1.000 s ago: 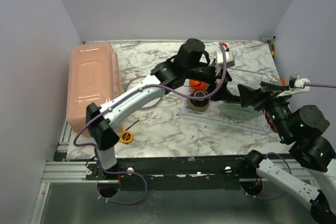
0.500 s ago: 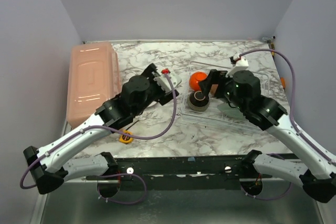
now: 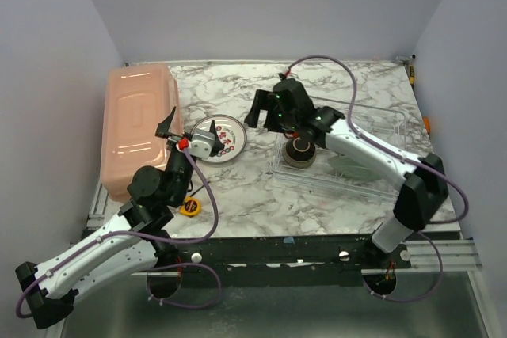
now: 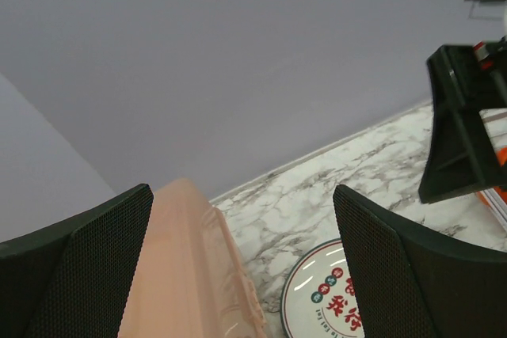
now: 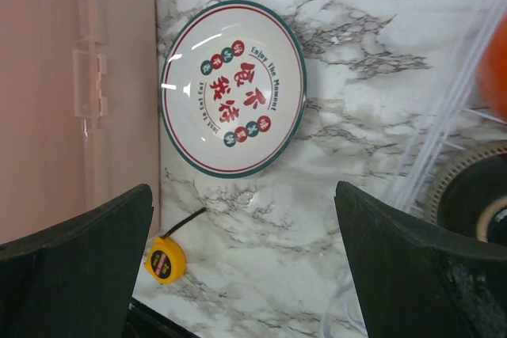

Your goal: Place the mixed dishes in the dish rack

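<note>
A round white plate [image 3: 220, 136] with a green-and-red rim lies on the marble table [image 3: 253, 187], left of the clear dish rack [image 3: 372, 187]. In the rack sit a dark brown bowl [image 3: 301, 150] and a teal plate [image 3: 354, 168]. A sliver of the orange bowl [image 5: 495, 69] shows in the right wrist view. My right gripper [image 3: 265, 116] hovers open between rack and plate [image 5: 234, 89], empty. My left gripper [image 3: 186, 128] stands open and empty, raised at the plate's left edge and pointing at the far wall.
A long salmon-pink tub [image 3: 139, 124] fills the table's left side. A yellow tape measure [image 3: 190, 206] lies near the front edge. The right arm stretches across the rack from its base at the right.
The left arm has pulled back from the rack to the near left. The right arm has swung from the right side across the rack toward the round plate.
</note>
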Tool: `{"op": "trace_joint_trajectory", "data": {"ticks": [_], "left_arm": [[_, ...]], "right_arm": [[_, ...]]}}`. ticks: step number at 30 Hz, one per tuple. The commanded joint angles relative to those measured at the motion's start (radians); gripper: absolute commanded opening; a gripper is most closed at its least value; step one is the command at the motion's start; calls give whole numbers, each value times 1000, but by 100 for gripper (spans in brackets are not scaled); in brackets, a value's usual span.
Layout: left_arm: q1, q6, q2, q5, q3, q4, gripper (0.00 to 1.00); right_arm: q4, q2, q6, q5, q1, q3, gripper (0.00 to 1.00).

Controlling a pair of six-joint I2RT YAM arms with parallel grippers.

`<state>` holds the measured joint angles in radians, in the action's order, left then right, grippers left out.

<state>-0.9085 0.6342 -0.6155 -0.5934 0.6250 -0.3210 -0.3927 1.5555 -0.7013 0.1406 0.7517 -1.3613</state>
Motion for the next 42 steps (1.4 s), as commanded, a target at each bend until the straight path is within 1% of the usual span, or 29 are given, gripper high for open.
{"op": "trace_joint_trajectory", "data": {"ticks": [1,4,6,11,18,23,25,30,33,36,39,41,42], "left_arm": [[13,49,2,-58,-24,-107,96],[12,41,7,-39,-36,-104,95],[13,39,1,-31,-36,-102,95],[14,21,-24,-11,-27,-79,95],[13,7,-28,7,-25,-71,95],[14,5,-32,9,-26,-69,95],[14,5,-34,11,-26,-67,95],[13,2,-43,13,-28,-67,95],[14,-1,-48,15,-26,-64,95],[14,-3,-50,17,-26,-64,95],[14,-4,-53,15,-26,-62,95],[14,-3,-54,15,-25,-62,95],[14,-4,-56,16,-24,-61,95]], "right_arm": [[-29,198,-80,-9,37,-161,100],[-25,330,-97,-27,46,-244,100],[-9,397,-98,-29,46,-268,100],[-25,521,-63,-19,46,-336,97],[-22,585,-53,-22,41,-330,96],[6,618,-67,-73,24,-321,86],[33,623,-74,-98,13,-307,83],[78,636,-95,-171,-11,-285,79],[102,638,-103,-193,-19,-267,78],[116,644,-111,-211,-33,-252,73],[134,650,-118,-227,-44,-238,72],[144,656,-118,-232,-49,-233,67],[149,660,-117,-241,-51,-234,62]]}}
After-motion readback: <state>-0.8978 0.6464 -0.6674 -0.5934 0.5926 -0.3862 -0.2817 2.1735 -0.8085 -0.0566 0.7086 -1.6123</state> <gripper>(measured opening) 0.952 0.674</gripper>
